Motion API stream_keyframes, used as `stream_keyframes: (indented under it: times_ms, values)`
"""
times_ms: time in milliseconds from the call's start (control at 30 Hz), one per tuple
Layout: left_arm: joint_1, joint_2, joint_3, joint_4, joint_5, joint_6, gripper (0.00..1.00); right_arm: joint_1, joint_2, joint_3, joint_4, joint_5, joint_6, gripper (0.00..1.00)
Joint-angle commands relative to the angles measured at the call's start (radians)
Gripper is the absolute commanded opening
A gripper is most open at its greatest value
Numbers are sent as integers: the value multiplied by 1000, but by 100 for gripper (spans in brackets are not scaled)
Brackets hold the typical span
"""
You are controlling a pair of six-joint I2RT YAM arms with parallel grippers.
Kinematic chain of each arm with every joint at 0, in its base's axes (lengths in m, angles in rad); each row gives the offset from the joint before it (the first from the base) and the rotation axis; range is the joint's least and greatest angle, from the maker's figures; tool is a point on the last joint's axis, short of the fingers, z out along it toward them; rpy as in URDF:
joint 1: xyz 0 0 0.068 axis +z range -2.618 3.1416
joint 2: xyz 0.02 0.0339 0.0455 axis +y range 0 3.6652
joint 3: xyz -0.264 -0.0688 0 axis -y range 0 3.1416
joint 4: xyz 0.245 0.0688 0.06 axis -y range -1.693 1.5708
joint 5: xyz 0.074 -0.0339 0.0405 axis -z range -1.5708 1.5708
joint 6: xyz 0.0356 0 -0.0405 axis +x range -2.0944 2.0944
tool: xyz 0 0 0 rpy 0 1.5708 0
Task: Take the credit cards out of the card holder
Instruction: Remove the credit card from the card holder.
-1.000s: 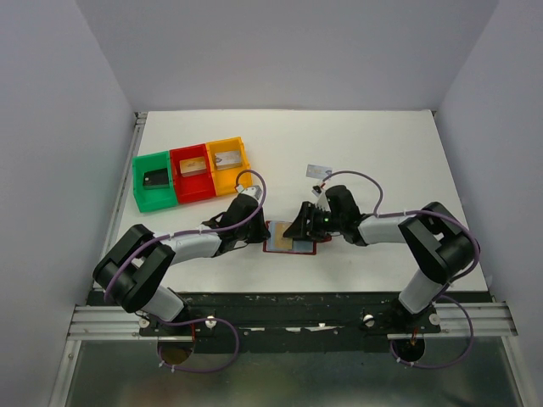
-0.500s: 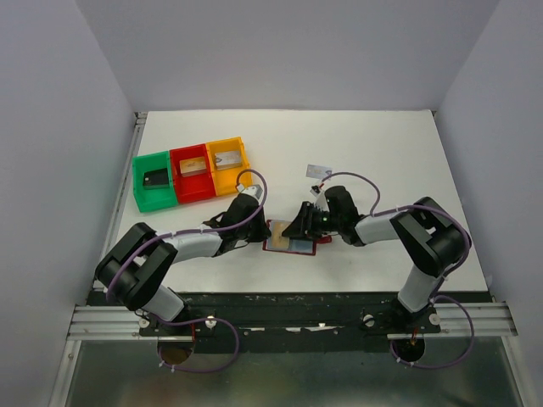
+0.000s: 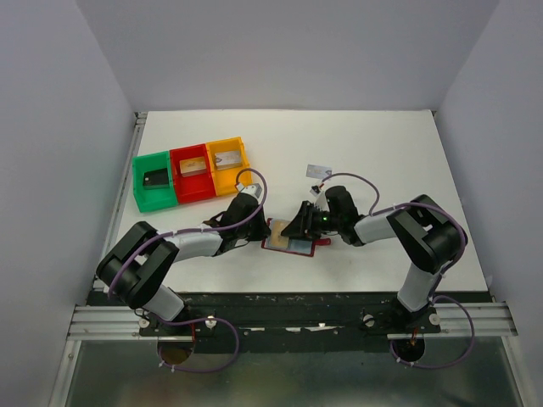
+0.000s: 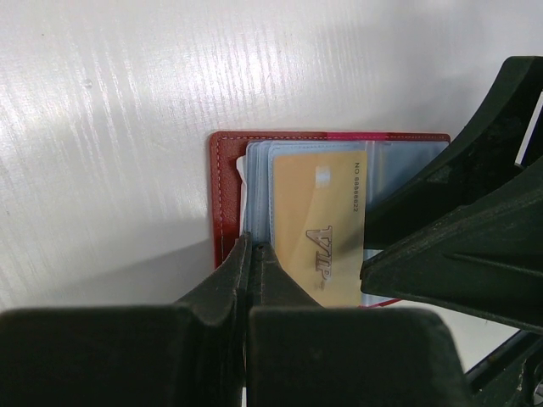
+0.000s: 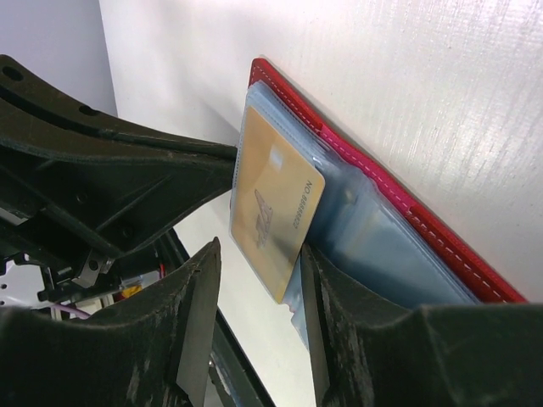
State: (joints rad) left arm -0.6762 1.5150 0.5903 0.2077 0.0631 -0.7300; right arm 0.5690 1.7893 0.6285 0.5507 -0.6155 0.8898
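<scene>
1. We see the card holder [image 4: 222,195] lying open on the table [image 3: 382,153], between both grippers.
2. Our left gripper [image 4: 253,254] is pinched together on its left edge.
3. Our right gripper [image 5: 259,263] has its fingers apart, straddling the protruding gold card [image 5: 271,208].

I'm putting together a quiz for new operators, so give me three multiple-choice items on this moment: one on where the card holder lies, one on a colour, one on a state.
1. Where is the card holder?
A) on the table between the left gripper and the right gripper
B) at the table's far edge
C) lifted in the air

2. What colour is the credit card sticking out of it?
A) black
B) gold
C) green

3. The card holder is:
A) snapped shut
B) rolled up
C) lying open

Answers:
1 A, the top view shows it flat between both grippers.
2 B, both wrist views show a gold card.
3 C, its blue sleeves face up.
</scene>
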Motion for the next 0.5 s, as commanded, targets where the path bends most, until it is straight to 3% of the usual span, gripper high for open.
stream_keyframes:
  times_ms: [0,200,467]
  values:
    - [-20,42,-14,-13,55,-6,0,15,35,-7,87,-18,12,50]
    - [-25,47,-15,-27,49,-8,0,15,28,-42,260,-53,66,44]
    - [-26,45,-14,-31,49,-6,0,8,68,-64,436,-92,149,44]
